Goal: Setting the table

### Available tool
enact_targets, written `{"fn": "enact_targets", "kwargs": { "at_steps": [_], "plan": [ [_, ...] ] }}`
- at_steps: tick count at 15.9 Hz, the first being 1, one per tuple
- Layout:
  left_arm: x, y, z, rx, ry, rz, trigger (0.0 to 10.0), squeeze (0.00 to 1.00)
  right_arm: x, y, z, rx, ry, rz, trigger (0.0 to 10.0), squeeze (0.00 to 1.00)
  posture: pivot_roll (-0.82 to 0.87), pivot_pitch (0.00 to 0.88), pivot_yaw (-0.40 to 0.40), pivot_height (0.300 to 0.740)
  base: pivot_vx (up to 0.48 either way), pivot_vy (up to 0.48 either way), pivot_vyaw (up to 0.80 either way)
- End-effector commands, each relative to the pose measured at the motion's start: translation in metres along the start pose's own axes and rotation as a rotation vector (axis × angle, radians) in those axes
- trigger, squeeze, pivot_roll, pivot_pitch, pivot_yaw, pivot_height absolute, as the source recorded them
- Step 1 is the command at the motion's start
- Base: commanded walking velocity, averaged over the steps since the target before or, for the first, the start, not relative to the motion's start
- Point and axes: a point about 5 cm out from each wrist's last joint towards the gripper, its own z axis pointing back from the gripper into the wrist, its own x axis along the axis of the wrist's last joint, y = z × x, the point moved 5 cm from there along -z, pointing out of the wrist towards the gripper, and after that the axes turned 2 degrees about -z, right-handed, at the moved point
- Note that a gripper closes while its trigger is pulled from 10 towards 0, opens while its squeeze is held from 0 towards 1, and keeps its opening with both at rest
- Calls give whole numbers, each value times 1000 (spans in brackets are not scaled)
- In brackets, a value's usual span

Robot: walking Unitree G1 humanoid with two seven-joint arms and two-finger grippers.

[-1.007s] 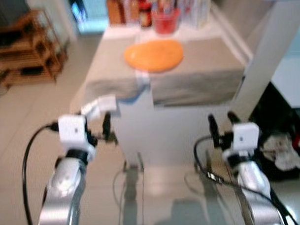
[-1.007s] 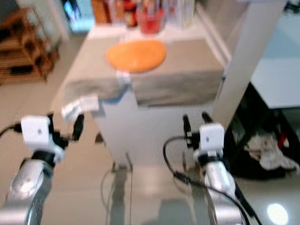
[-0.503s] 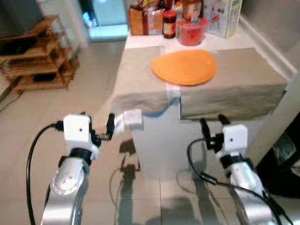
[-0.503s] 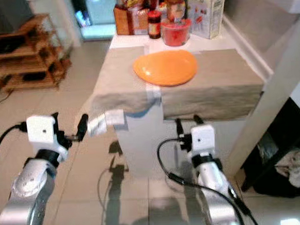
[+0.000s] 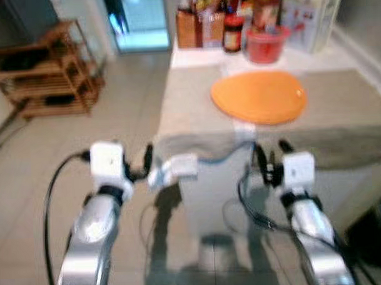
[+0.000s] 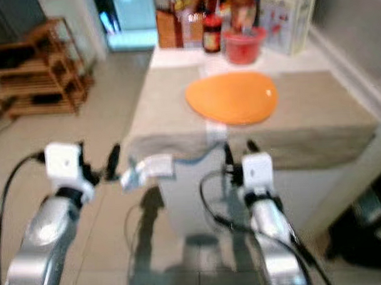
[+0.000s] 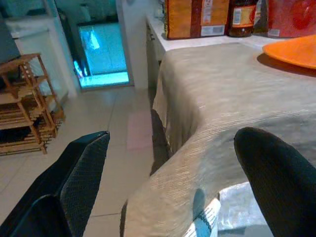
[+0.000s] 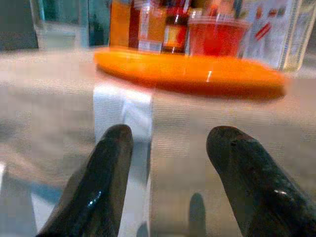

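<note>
A table draped in a grey-beige cloth [image 5: 340, 121] stands in front of me, with an orange plate [image 5: 259, 97] lying on it. My left gripper [image 5: 136, 164] is open, just off the table's near left corner, where a white and silver tag [image 5: 172, 168] hangs from the cloth. My right gripper [image 5: 272, 151] is open too, with nothing between its fingers [image 8: 111, 163], level with the table's near edge and pointing at the plate [image 8: 187, 71]. Between the left gripper's fingers [image 7: 74, 182], the left wrist view looks along the cloth's corner [image 7: 222, 98].
A red bowl [image 5: 265, 45], jars and cartons [image 5: 202, 23] crowd the table's far end. A strip of white tape [image 5: 243, 131] lies on the cloth near the plate. A wooden shelf rack [image 5: 44, 72] stands on the tiled floor to the left. A grey wall runs along the right.
The camera has come closer and swung, so the table looms larger and sits more to the right. Both grippers now reach its near edge, still open.
</note>
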Motion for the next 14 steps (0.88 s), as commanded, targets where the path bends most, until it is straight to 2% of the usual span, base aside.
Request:
{"fn": "enact_targets", "kwargs": {
  "at_steps": [1, 9, 13, 14],
  "plan": [
    [6, 1, -1, 1, -17, -9, 10000, 0, 1, -4, -1, -13, -1, 7, 10000, 0, -96, 0, 91, 740, 0, 0, 0],
    [1, 2, 0, 8, 0, -18, 10000, 0, -1, -3, -1, -1, 12, 7, 10000, 0, -98, 0, 89, 740, 0, 0, -780],
    [3, 6, -2, 24, -4, -33, 10000, 0, -2, -3, 0, -1, 13, 18, 10000, 0, -98, 0, 87, 740, 0, 0, 0],
    [3, 6, -2, 26, -3, -32, 10000, 0, -4, -4, 0, -5, 22, 23, 10000, 0, -98, 0, 87, 740, 0, 0, -800]
  ]
}}
